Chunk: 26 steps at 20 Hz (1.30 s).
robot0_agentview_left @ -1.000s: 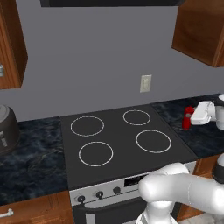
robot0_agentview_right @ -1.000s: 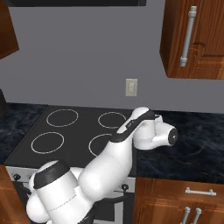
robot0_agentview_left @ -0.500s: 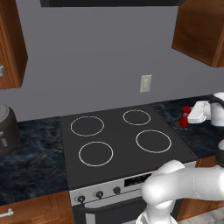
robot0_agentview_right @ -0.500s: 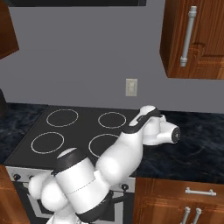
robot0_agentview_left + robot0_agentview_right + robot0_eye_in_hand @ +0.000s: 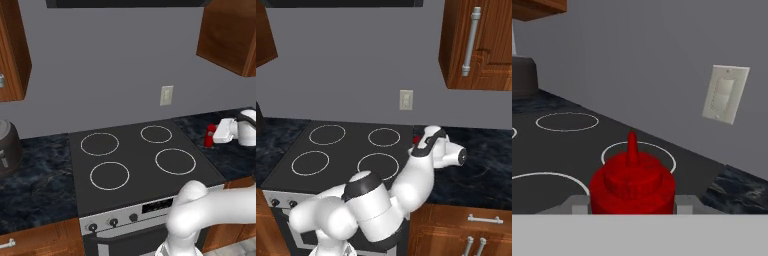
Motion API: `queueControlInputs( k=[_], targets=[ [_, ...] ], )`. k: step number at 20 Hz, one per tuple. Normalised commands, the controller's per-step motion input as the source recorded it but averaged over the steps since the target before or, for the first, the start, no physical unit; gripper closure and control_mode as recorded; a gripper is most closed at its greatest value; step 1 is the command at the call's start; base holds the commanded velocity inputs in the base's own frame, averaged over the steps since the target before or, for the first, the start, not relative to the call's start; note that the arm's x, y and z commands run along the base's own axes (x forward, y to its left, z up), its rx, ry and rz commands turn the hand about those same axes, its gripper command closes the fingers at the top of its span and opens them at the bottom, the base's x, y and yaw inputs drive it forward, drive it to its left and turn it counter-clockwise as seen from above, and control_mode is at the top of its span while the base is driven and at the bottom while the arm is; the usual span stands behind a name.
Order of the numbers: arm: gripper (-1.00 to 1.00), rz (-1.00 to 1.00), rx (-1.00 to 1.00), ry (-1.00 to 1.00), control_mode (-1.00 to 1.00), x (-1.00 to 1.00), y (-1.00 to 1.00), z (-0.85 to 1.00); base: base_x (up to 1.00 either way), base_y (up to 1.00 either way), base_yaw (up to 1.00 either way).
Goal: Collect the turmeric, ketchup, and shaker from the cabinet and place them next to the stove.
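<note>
My gripper point(image 5: 215, 136) is shut on the ketchup point(image 5: 209, 135), a small red bottle held upright just off the right edge of the stove point(image 5: 135, 160), over the dark counter point(image 5: 225, 160). In the hand view the ketchup point(image 5: 632, 180) stands between my fingertips point(image 5: 574, 204), with the burner rings of the stove point(image 5: 562, 150) behind it. From the right base view a sliver of the ketchup point(image 5: 416, 140) shows beside my hand. The cabinet point(image 5: 483, 50) hangs up on the right, door shut. Turmeric and shaker are out of view.
A wall outlet point(image 5: 166, 95) sits behind the stove. A dark round appliance point(image 5: 7, 147) stands on the left counter. Counter point(image 5: 486, 170) stretches right of the stove above cupboards with drawers point(image 5: 476, 225). Another wall cabinet point(image 5: 12, 50) hangs at the left.
The ketchup in my grip has come down slightly and a little toward the stove. My arm's elbow has swung across the front; the grip is unchanged.
</note>
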Motion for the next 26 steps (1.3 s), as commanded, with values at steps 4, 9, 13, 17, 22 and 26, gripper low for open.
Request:
queueControlInputs(
  k=[4,9,13,17,22,26],
  targets=[
    [1.0,0.04,0.01,-0.02,-1.0,0.31,-0.17,-0.19,0.0,0.0,0.0],
    [1.0,0.03,0.0,0.0,-1.0,0.28,-0.17,-0.24,0.0,0.0,0.0],
    [1.0,0.03,0.0,0.0,-1.0,0.27,-0.08,-0.37,0.0,0.0,0.0],
    [1.0,0.02,0.0,0.0,-1.0,0.26,0.0,-0.44,0.0,0.0,0.0],
    [1.0,0.02,0.0,0.0,-1.0,0.22,-0.02,-0.46,0.0,0.0,0.0],
    [-1.0,0.03,0.0,0.0,-1.0,0.06,-0.08,-0.37,0.0,0.0,0.0]
  ],
)
